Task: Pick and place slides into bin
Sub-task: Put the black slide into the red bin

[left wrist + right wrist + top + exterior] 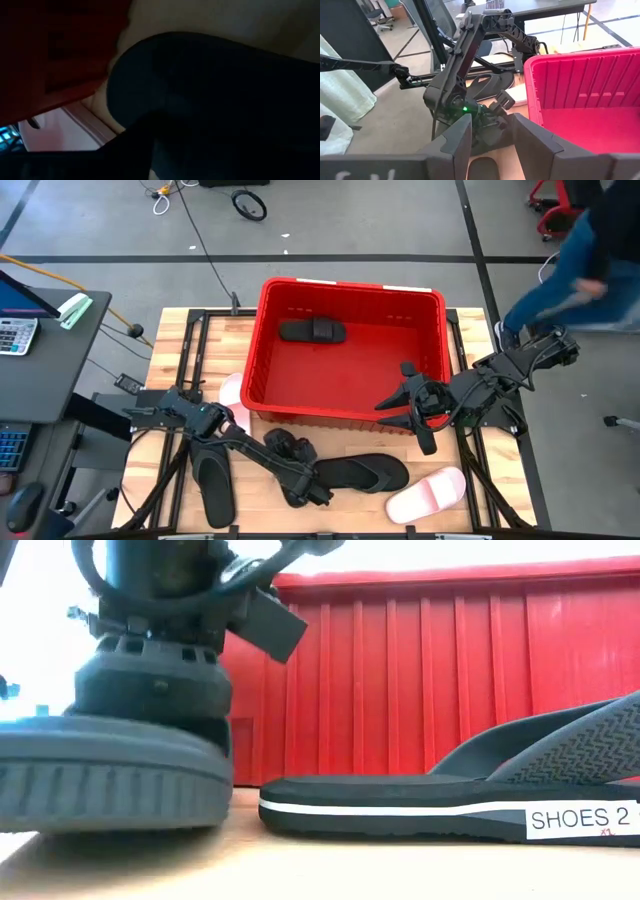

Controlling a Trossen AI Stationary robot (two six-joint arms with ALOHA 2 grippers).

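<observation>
The red bin (262,340) stands at the table's far middle, and one black slide (312,330) lies on its floor. In front of the bin my left gripper (304,483) is down on a black band-strapped slide (284,447), which lies sole down on the table (110,775) and fills the left wrist view (200,90). A black thong slide (360,473) lies flat to its right (450,805). A pink slide (428,495) lies further right. My right gripper (414,414) hangs open above the bin's near right corner (490,145), with nothing in it.
Another black slide (213,488) lies near the table's left front. A second pink slide (232,390) shows between the bin's left wall and my left arm. A person (580,250) stands past the table's far right corner. A desk with a calculator (15,335) is on the left.
</observation>
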